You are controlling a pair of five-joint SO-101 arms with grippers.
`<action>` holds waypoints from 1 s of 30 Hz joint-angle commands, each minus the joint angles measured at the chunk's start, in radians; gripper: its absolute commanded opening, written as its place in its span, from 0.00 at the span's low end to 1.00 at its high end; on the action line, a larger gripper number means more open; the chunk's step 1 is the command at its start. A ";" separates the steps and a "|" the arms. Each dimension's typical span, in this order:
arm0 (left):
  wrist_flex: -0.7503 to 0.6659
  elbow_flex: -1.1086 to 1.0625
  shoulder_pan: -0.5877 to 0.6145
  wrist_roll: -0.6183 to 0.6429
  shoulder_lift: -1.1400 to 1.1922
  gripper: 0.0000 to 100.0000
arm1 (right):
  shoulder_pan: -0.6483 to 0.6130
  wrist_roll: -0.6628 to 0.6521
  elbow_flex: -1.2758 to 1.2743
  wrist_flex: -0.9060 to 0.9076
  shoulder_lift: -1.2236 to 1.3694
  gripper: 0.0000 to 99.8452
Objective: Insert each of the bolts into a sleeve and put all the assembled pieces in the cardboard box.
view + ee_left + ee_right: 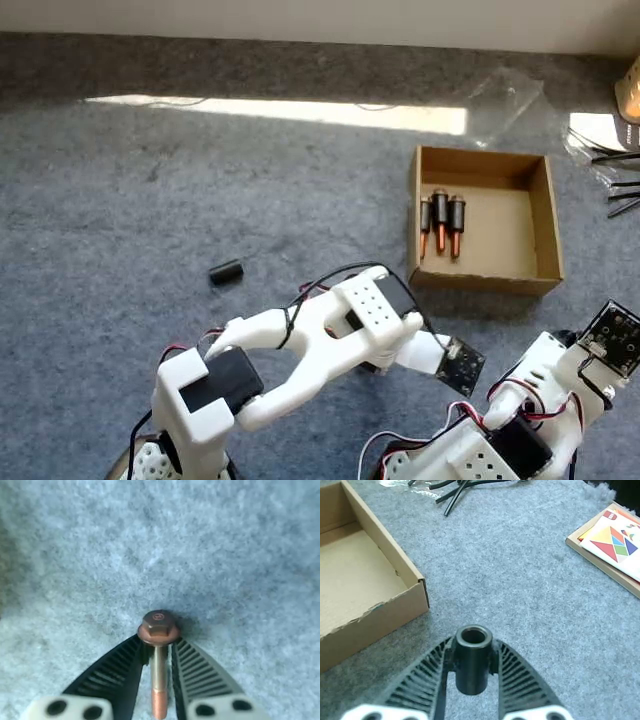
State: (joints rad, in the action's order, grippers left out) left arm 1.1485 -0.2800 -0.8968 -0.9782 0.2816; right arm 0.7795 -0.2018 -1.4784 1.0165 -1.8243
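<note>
Presently the bolt (pixel 159 628) was pinched in the left gripper (pixel 159 647), the sleeve (pixel 471 665) in the right gripper (pixel 472 647); the box (pixel 480 282) lay upper right of the high view. The two were best aligned on one axis before pushing.

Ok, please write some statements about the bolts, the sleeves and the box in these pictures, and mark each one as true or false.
1. The left gripper is shut on a bolt. True.
2. The right gripper holds nothing. False: it is shut on a black sleeve.
3. Three assembled pieces lie in the cardboard box. True.
4. Every sleeve outside a gripper is in the box. False: one loose sleeve lies on the carpet, apart from the box.
5. The held bolt already sits in a sleeve. False: its shank is bare between the fingers.
</note>
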 commanded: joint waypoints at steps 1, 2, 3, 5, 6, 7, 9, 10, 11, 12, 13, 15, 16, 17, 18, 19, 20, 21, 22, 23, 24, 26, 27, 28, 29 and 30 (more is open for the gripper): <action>-0.026 0.010 -0.021 0.006 -0.031 0.00 | -0.012 0.000 0.005 -0.036 -0.007 0.00; -0.026 0.012 -0.019 0.008 -0.031 0.00 | -0.012 0.000 0.005 -0.036 -0.007 0.00; -0.028 0.013 -0.018 0.012 -0.036 0.00 | -0.012 0.002 0.005 -0.035 -0.007 0.00; -0.029 0.015 -0.016 0.083 -0.041 0.00 | -0.012 0.002 0.005 -0.035 -0.007 0.00; -0.032 0.018 -0.016 0.130 -0.042 0.00 | -0.012 0.002 0.005 -0.035 -0.007 0.00; -0.037 0.033 -0.016 0.173 -0.042 0.00 | -0.012 0.002 0.005 -0.035 -0.007 0.00; -0.043 0.053 -0.002 0.239 -0.039 0.00 | -0.012 0.002 0.005 -0.033 -0.007 0.00; -0.043 0.067 0.008 0.262 -0.036 0.00 | -0.012 0.002 0.005 -0.033 -0.007 0.00; -0.043 0.076 0.024 0.281 -0.035 0.00 | -0.012 0.002 0.005 -0.033 -0.007 0.00; -0.043 0.088 0.042 0.298 -0.035 0.00 | -0.012 0.002 0.005 -0.031 -0.007 0.00; -0.043 0.101 0.064 0.311 -0.035 0.00 | -0.012 0.002 0.005 -0.031 -0.007 0.00; -0.043 0.124 0.110 0.350 -0.035 0.00 | -0.012 0.002 0.005 -0.031 -0.007 0.00; -0.043 0.137 0.133 0.370 -0.033 0.00 | -0.012 0.002 0.005 -0.031 -0.007 0.00; -0.043 0.151 0.156 0.390 -0.033 0.00 | -0.012 0.002 0.005 -0.031 -0.007 0.00; -0.043 0.165 0.180 0.407 -0.033 0.00 | -0.012 0.002 0.005 -0.031 -0.007 0.00; -0.043 0.177 0.203 0.423 -0.033 0.00 | -0.012 0.002 0.005 -0.031 -0.007 0.00; -0.043 0.193 0.229 0.439 -0.033 0.00 | -0.012 0.002 0.005 -0.031 -0.007 0.00; -0.043 0.206 0.255 0.454 -0.033 0.00 | -0.013 0.002 0.005 -0.031 -0.007 0.00; -0.044 0.219 0.280 0.466 -0.033 0.00 | -0.013 0.003 0.005 -0.031 -0.007 0.00; -0.046 0.231 0.305 0.477 -0.033 0.00 | -0.013 0.003 0.005 -0.031 -0.007 0.00; -0.057 0.237 0.331 0.488 -0.033 0.00 | -0.013 0.003 0.005 -0.031 -0.007 0.00; -0.089 0.245 0.381 0.505 -0.033 0.00 | -0.016 0.003 0.005 -0.031 -0.007 0.00; -0.112 0.246 0.409 0.519 -0.035 0.00 | -0.027 0.003 0.005 -0.030 -0.007 0.00; -0.137 0.246 0.435 0.537 -0.035 0.00 | -0.042 0.003 0.005 -0.030 -0.007 0.00; -0.158 0.246 0.463 0.557 -0.036 0.00 | -0.058 0.000 0.004 -0.028 -0.007 0.00; -0.178 0.246 0.489 0.577 -0.036 0.00 | -0.071 0.000 0.004 -0.027 -0.007 0.00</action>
State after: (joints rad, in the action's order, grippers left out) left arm 1.0503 -0.0882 -0.5086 -0.4657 0.2846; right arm 0.7518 -0.2018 -1.4784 1.0165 -1.8243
